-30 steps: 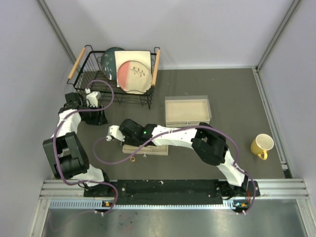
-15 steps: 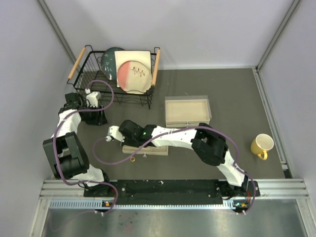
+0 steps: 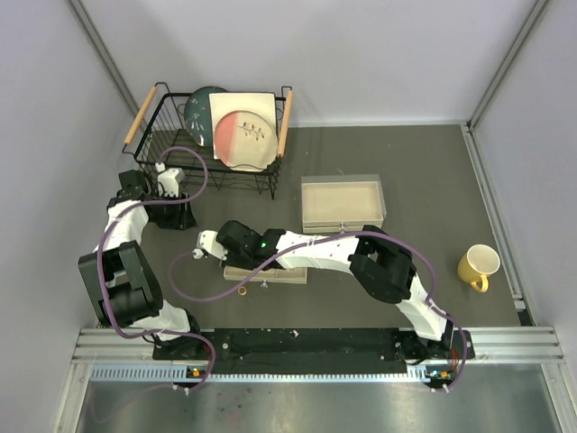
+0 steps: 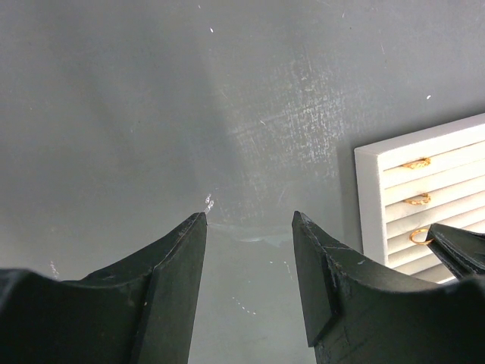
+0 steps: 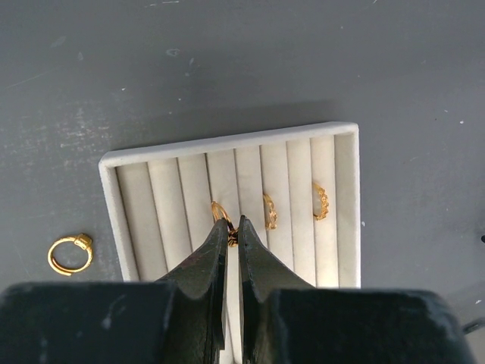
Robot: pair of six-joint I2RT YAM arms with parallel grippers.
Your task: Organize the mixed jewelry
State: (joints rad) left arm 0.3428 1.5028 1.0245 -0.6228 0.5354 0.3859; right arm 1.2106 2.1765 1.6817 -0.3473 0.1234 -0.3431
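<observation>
Your right gripper (image 5: pixel 232 227) has its jaws drawn narrow, pinching a gold ring (image 5: pixel 220 213) at the tips. That ring stands over a groove near the middle of the white ring tray (image 5: pixel 227 140), and it looks partly pushed into the slot, though you cannot tell from here whether it is fully seated. Two other rings (image 5: pixel 269 211) stand upright in grooves just to its right, each in its own slot and apart from one another.

By my reading you are in the middle of the ring-sorting part of the job: two rings are placed and a third is going in. One loose ring (image 5: pixel 70 252) lies flat on the dark table (image 5: pixel 394 61), off the tray's front side and near its left corner, so that one is left to fetch.

Your left gripper (image 4: pixel 248 224) hangs over bare table beside the tray with its jaws about half open and nothing between them. It holds nothing and is touching nothing.

No silver pieces can be made out in any view; if there are some, they are too small to see. The beige box (image 3: pixel 343 200) behind the tray shows nothing inside from the overhead camera, so anything meant for it appears not yet done.
</observation>
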